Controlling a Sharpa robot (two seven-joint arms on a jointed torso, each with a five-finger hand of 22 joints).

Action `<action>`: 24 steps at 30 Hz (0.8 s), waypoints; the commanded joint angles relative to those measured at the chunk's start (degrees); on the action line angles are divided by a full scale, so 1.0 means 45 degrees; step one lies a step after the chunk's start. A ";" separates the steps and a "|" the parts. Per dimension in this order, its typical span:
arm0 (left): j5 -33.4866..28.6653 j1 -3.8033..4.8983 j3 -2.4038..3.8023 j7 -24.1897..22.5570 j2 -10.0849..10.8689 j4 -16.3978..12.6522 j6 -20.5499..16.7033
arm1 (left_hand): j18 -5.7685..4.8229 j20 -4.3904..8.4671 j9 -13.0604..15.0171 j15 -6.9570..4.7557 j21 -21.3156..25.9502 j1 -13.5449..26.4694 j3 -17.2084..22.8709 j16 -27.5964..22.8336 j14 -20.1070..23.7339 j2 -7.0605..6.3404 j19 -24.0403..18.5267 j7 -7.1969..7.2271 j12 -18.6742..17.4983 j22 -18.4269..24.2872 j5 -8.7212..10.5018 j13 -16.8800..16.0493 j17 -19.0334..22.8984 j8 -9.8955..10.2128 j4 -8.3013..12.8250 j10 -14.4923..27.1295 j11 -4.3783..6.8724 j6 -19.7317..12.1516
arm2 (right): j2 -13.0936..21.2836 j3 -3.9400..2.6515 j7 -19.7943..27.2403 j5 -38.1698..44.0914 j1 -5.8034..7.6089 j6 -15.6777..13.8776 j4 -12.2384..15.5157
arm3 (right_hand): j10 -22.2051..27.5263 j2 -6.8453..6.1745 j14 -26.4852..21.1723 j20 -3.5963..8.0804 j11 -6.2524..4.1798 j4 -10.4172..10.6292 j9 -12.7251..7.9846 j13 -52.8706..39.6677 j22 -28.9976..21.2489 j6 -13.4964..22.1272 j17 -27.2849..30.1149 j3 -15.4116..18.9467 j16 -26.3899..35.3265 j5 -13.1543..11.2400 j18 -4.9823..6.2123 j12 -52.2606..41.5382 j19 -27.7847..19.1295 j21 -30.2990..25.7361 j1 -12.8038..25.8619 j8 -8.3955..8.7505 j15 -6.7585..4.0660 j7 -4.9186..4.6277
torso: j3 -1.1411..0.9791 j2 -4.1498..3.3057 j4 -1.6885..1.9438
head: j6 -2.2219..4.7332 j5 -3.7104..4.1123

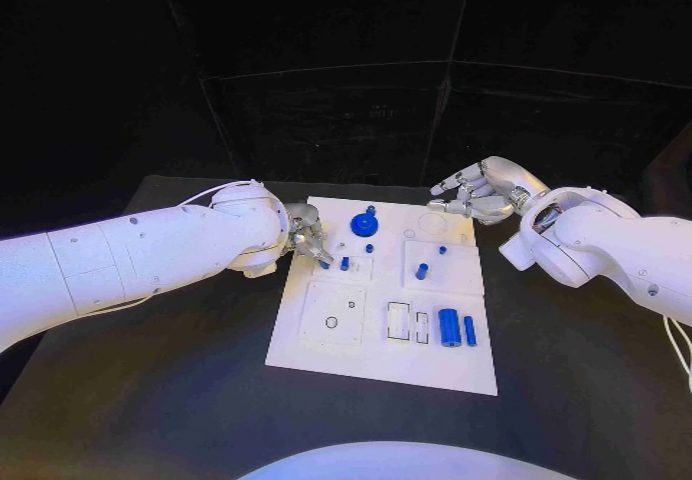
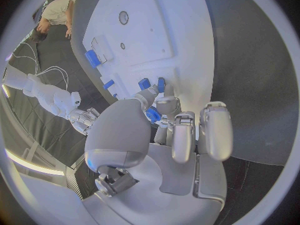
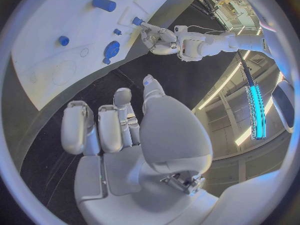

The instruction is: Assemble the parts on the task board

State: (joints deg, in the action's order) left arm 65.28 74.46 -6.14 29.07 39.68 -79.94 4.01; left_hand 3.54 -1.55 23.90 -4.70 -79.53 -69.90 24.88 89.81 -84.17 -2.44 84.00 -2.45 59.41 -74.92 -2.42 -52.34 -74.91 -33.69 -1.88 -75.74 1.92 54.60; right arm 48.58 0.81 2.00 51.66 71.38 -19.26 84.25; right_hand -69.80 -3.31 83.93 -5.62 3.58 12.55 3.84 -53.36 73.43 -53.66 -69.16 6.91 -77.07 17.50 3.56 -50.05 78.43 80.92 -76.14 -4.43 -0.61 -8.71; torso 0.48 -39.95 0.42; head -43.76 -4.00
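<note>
Left hand [image 1: 306, 238] at the task board's [image 1: 325, 350] left edge, fingertips pinching a small blue peg [image 2: 153, 115] just over the board's upper-left area. Right hand [image 1: 483, 192] off the board's far right corner, above the black worktop [image 1: 173, 400], fingers loosely apart, holding nothing. Board white, rectangular, with recessed outlines. On it: a blue round knobbed part [image 1: 364, 224] near the far edge, a blue cylinder [image 1: 450, 327] by the near right.
</note>
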 commanded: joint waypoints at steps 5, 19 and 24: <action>0.0114 -0.0027 -0.0051 0.0114 -0.0073 0.0000 0.0361 | -0.0116 0.0104 0.0029 -0.0090 -0.0030 -0.0037 0.1335 0.0041 -0.1296 -0.0004 0.0271 0.0043 0.0016 -0.0527 -0.0086 -0.0039 -0.3354 -0.0074 0.1169 -0.0118 0.0004 0.0145 | -0.0002 -0.0005 0.0120 0.0018 0.0021 0.0059 0.0014 | 0.0069 0.0144 0.0394 -0.0013 0.0002 -0.0003 0.0018 -0.0004 -0.0018 0.0019 0.0009 0.0049 0.0071 0.0066 0.0090 -0.0002 -0.0066 -0.0067 0.0014 -0.0014 -0.0024 0.0016 | -0.0004 -0.0002 -0.0012 | -0.0012 0.0011; -0.0240 -0.0025 -0.0068 0.0078 -0.0274 0.0173 0.0269 | -0.0117 0.0126 0.0041 -0.0139 -0.0028 0.1148 0.1119 0.0041 -0.1296 -0.0514 0.0283 0.0174 -0.0040 -0.0556 -0.0084 0.0038 -0.3354 -0.0201 0.0723 -0.0168 0.0078 0.0477 | -0.0003 -0.0005 0.0110 0.0018 0.0021 0.0056 0.0032 | 0.0085 0.0152 0.0390 -0.0013 0.0002 -0.0002 0.0019 0.0031 -0.0043 0.0017 0.0034 0.0060 0.0090 0.0068 0.0095 0.0031 -0.0082 -0.0083 0.0012 -0.0016 -0.0025 0.0017 | -0.0009 -0.0001 -0.0015 | -0.0007 0.0024; -0.0257 -0.0023 -0.0069 0.0086 -0.0343 0.0259 0.0331 | -0.0123 0.0149 0.0022 -0.0170 -0.0048 0.1458 0.0962 0.0041 -0.1296 -0.0644 0.0299 0.0211 0.0001 -0.0591 -0.0085 -0.0005 -0.3354 -0.0208 0.0595 -0.0200 0.0112 0.0583 | -0.0001 -0.0005 0.0108 0.0018 0.0022 0.0050 0.0034 | 0.0085 0.0152 0.0390 -0.0013 0.0002 -0.0002 0.0019 0.0031 -0.0043 0.0017 0.0034 0.0060 0.0090 0.0068 0.0095 0.0031 -0.0082 -0.0083 0.0012 -0.0016 -0.0025 0.0017 | -0.0004 -0.0004 -0.0011 | -0.0015 0.0042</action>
State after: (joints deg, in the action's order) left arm 65.06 74.61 -6.26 29.42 38.42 -78.68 4.18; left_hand 3.53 -1.15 24.10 -4.93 -79.53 -63.71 29.39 89.81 -83.97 -5.33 84.00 -1.60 59.41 -74.91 -2.71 -52.31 -74.90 -34.96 0.91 -76.60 2.36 56.68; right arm 48.57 0.82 2.03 51.67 71.37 -19.23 84.29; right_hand -69.80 -3.31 83.93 -5.62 3.58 12.55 3.84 -53.27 73.29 -53.66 -69.05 6.91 -76.85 17.50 3.56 -50.05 78.43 80.92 -76.14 -4.43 -0.61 -8.71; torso 0.44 -39.95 0.36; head -43.81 -3.85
